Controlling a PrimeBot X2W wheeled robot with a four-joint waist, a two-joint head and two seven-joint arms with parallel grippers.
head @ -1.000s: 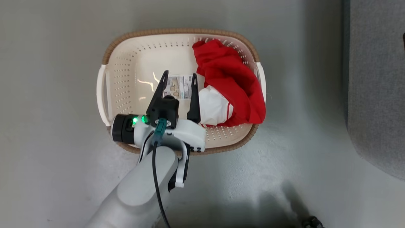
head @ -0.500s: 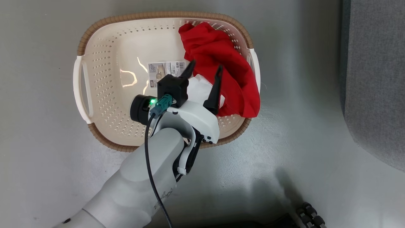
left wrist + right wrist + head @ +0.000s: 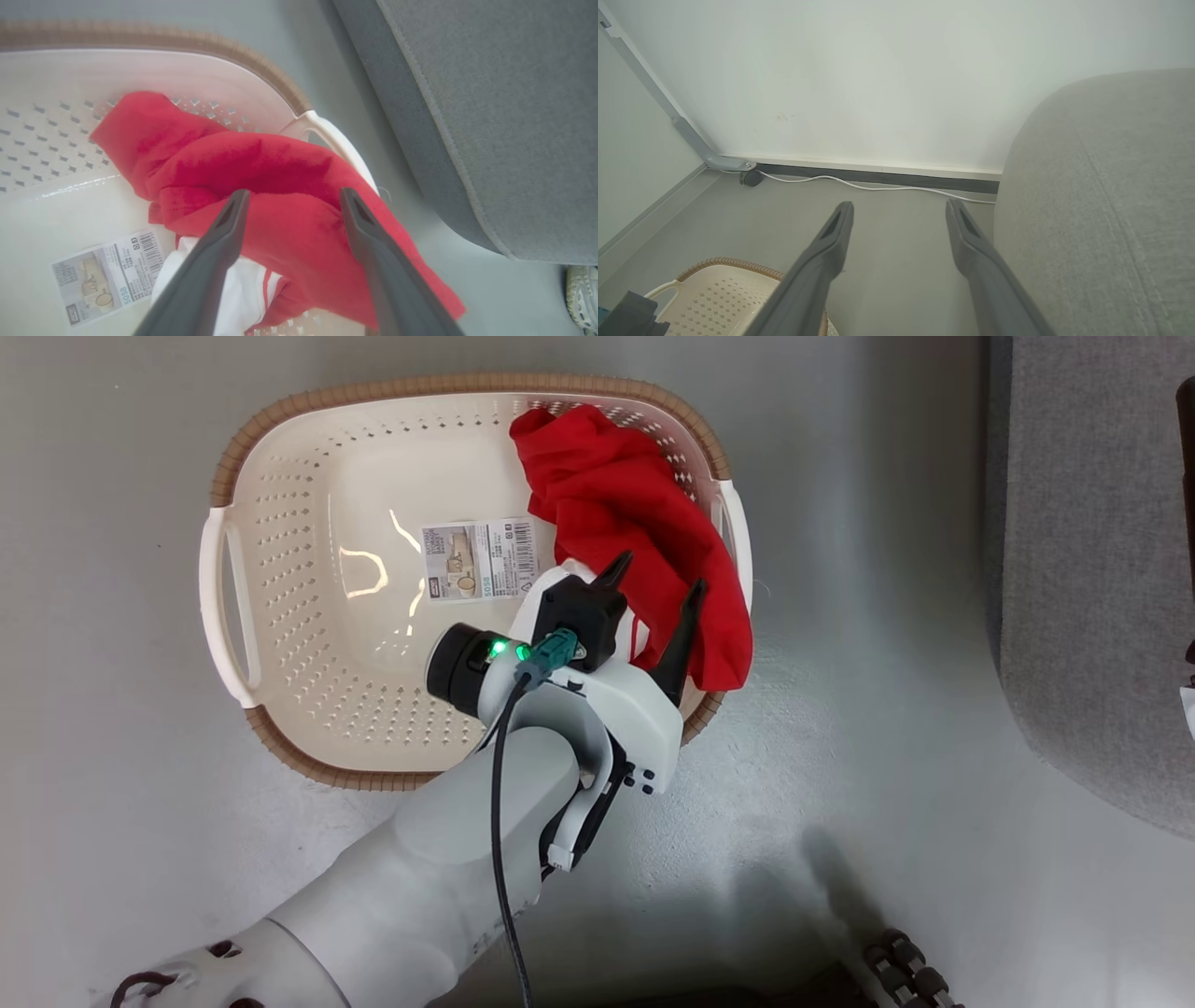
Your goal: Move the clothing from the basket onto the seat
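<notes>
Clothing (image 3: 644,513): crumpled bright red fabric with a white panel bearing thin red stripes at its near end. It lies in the right part of the basket (image 3: 280,616), banked against the right wall, with one fold draped over the rim beside the right handle. The left gripper (image 3: 659,571) is spread wide, its two dark tapered fingers straddling the red folds; whether they touch the fabric cannot be told. The right gripper (image 3: 899,204) is also spread wide, with nothing between its fingers, over bare floor (image 3: 896,261) beside the seat (image 3: 1092,569).

Hidden parts: the left arm covers much of the white panel and part of the near rim. The seat is cut off at the right edge. Whether the fabric is one garment or several cannot be made out.

Materials: the basket is glossy cream plastic, perforated, with a brown woven-look rim and a paper label (image 3: 481,560) on its bottom. The seat is grey coarse-weave upholstery with a rounded edge and a stitched seam.
</notes>
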